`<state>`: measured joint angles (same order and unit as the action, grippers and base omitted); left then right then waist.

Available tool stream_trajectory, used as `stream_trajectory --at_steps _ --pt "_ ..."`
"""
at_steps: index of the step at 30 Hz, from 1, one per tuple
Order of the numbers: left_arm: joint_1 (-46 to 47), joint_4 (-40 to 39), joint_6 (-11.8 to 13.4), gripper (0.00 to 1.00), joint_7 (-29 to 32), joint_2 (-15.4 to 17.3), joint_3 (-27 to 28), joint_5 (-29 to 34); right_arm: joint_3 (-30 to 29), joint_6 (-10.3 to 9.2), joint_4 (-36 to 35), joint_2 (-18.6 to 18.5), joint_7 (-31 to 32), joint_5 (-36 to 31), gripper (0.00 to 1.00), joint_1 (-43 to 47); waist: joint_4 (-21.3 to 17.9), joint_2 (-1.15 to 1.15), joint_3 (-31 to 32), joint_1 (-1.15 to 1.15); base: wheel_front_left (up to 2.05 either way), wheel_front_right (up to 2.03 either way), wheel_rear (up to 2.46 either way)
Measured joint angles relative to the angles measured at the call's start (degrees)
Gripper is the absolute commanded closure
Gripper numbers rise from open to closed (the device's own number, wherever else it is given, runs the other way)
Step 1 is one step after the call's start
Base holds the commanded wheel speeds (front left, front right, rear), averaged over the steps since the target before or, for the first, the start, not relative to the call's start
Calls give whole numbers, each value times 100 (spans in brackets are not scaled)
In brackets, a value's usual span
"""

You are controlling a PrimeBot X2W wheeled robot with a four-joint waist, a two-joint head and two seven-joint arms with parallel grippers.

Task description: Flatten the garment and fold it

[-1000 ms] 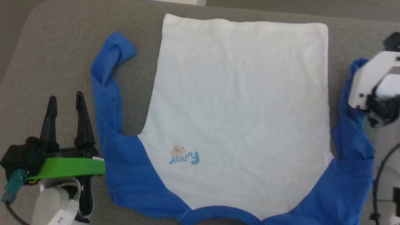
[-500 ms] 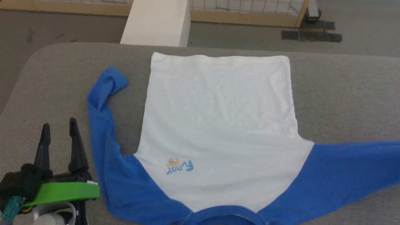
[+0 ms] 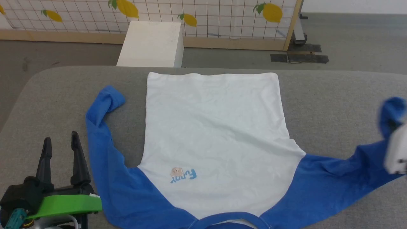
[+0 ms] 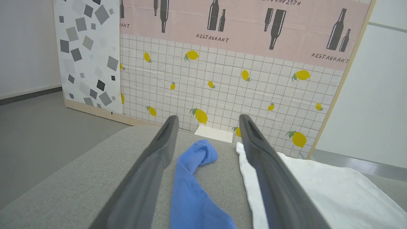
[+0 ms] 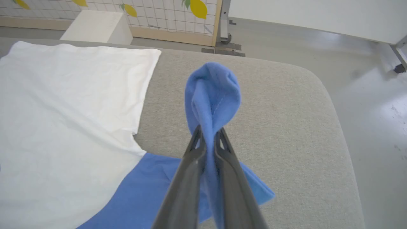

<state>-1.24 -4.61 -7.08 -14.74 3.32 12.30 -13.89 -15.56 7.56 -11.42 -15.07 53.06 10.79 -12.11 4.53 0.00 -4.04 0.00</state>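
The right hand [image 5: 208, 131] has its fingers clamped tight on the blue cuff [image 5: 212, 92] of the shirt [image 3: 213, 133]. The cuff is bunched and raised off the desk [image 3: 334, 95], near the right edge. From there the sleeve [image 3: 334, 168] runs back across the desk to the shoulder.

The left hand [image 3: 61, 136] has its fingers well apart and holds nothing. It sits at the near-left corner, just beside the other sleeve [image 3: 101, 140], which lies bent with its end toward the far edge.

The shirt's white body lies flat mid-desk, hem at the far edge, collar [image 3: 222, 219] at the near edge and bear print [image 3: 176, 172] facing up.
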Motion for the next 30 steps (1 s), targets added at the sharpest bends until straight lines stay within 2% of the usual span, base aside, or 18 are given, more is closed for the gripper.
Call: stream_trajectory --at_steps 5,9,16,23,24,25,26,30 --pt "-21 -5 0 0 0 -8 -4 71 1479 1 -377 444 116 348 100 2 78 0 92 0 0 0 0" --pt "-21 -15 0 0 0 -12 -49 71 2399 1 -86 822 58 541 100 -292 162 0 61 0 0 0 0" --pt "26 19 0 0 -1 -18 -218 70 3549 1 1356 1127 -522 671 100 -1035 468 0 -79 0 0 0 0" --pt "90 82 0 0 -2 -19 -237 47 4540 0 2610 1202 -909 857 100 -1508 883 0 -261 0 0 0 0" --pt "91 98 0 0 -3 -19 -234 38 4764 0 2763 1202 -925 925 96 -1542 939 0 -292 0 0 0 0" --pt "91 110 0 0 -3 -19 -233 35 4969 1 2897 1204 -932 1038 11 -1553 989 0 -321 0 0 0 0" --pt "91 118 0 0 -3 -19 -232 33 5150 1 2988 1205 -954 1103 0 -1561 1025 0 -345 0 0 0 0" --pt "102 158 0 0 -4 -20 -213 19 5427 0 3055 1216 -1344 1592 0 -1678 1137 0 -431 0 0 0 0"
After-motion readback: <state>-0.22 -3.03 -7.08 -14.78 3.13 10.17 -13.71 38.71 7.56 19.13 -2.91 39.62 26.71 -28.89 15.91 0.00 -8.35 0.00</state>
